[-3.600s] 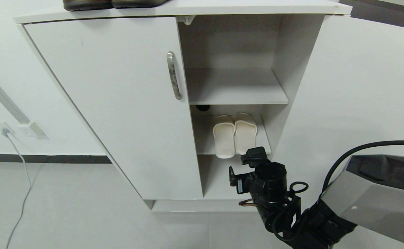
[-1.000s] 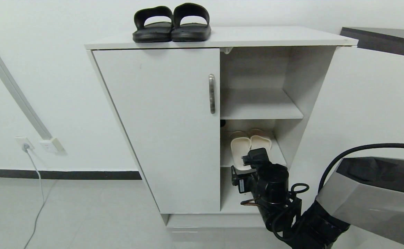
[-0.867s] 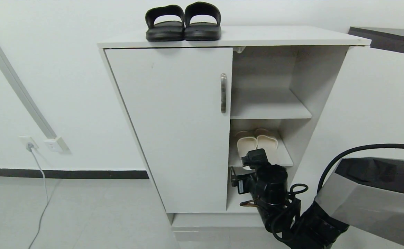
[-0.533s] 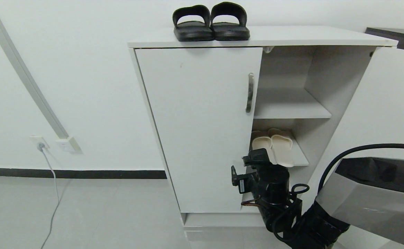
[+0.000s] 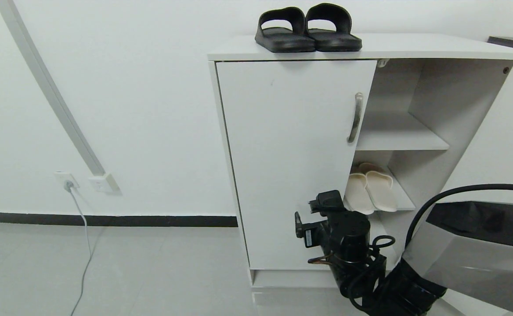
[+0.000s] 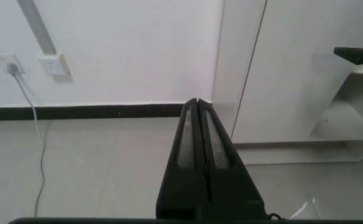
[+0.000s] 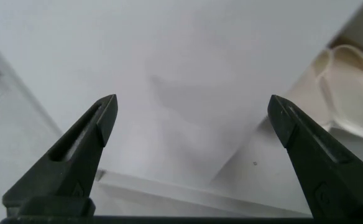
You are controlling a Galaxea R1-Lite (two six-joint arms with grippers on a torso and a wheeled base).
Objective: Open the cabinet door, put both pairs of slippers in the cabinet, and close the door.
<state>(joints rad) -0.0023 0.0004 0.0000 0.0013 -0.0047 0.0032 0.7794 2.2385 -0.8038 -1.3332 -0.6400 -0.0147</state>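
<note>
Your left claw [image 6: 197,107], pinched shut, points over the floor [image 6: 107,162] toward the cabinet [image 5: 414,46]. Your right claw [image 7: 192,102], spread wide and empty as its wrist view tells, hangs low before the closed door [image 5: 291,153]. The head view adds white slippers [image 5: 370,191] on the middle shelf [image 5: 405,202] and black slippers [image 5: 309,28] on the cabinet's top. A careless lift could snag the handle [image 5: 355,117] or shove them off.

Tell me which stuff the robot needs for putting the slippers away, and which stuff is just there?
For the job: black slippers on top of the cabinet; cream slippers on a shelf inside it; the open door; the right claw, open.
Just there: wall socket and its cable; grey strip on the wall.
</note>
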